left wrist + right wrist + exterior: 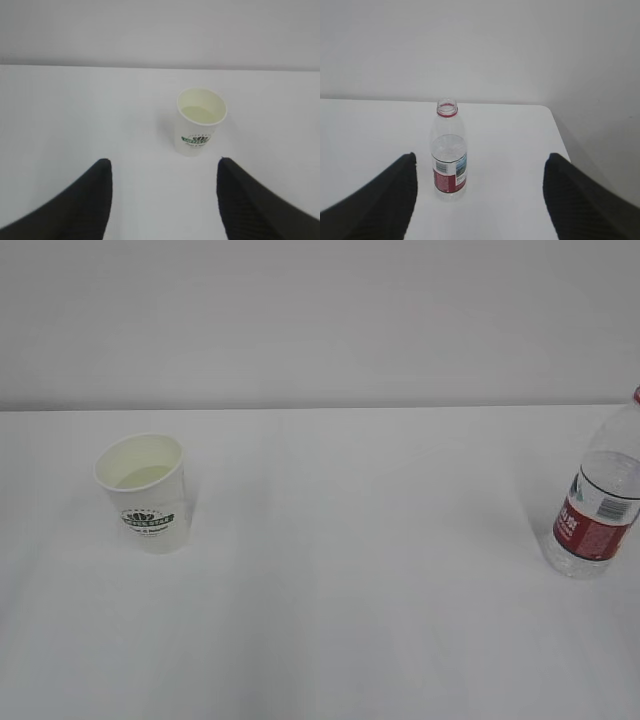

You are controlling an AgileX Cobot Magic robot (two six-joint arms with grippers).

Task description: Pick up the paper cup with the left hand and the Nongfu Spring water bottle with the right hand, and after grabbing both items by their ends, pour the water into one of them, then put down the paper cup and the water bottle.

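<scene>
The white paper cup [145, 495] with a green logo stands upright on the left of the white table, and a little water [143, 476] shows inside it. In the left wrist view the paper cup [201, 122] stands ahead and slightly right of my left gripper [164, 162], which is open and empty. The Nongfu Spring water bottle [598, 502] stands upright at the right edge of the exterior view. Uncapped and partly filled, the bottle [449, 155] is ahead and left of my right gripper [480, 157], open and empty. Neither arm shows in the exterior view.
A plain pale wall [320, 320] rises behind the table. In the right wrist view the table's right edge [561, 145] runs well to the bottle's right, with a drop beyond it.
</scene>
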